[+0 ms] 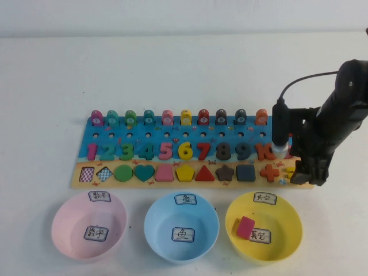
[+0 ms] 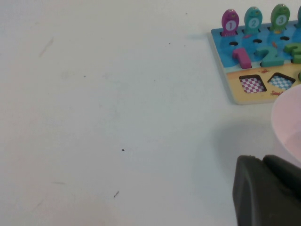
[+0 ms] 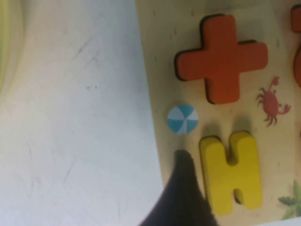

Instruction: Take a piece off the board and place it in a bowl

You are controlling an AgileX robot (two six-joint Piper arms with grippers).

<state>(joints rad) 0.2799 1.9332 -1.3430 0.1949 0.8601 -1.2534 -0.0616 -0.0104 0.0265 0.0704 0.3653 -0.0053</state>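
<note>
The yellow H-shaped piece [image 3: 230,172] sits in its slot at the right end of the board [image 1: 172,183], next to the orange plus [image 1: 269,171]. In the high view only a bit of the piece [image 1: 290,170] shows beside my right gripper [image 1: 303,175]. That gripper is lowered over the piece and open; one dark finger [image 3: 183,197] stands against the piece's side, the other is out of view. The yellow bowl [image 1: 282,250] lies in front of the board and holds a pink block [image 1: 245,227]. My left gripper [image 2: 262,161] is shut and empty, over bare table beside the board's left end.
A pink bowl [image 1: 63,227] and a blue bowl [image 1: 158,230] stand left of the yellow bowl. The board carries coloured numbers, shapes and a row of pegs. The pink bowl's rim [image 2: 289,122] is close to the left gripper. White table lies all around.
</note>
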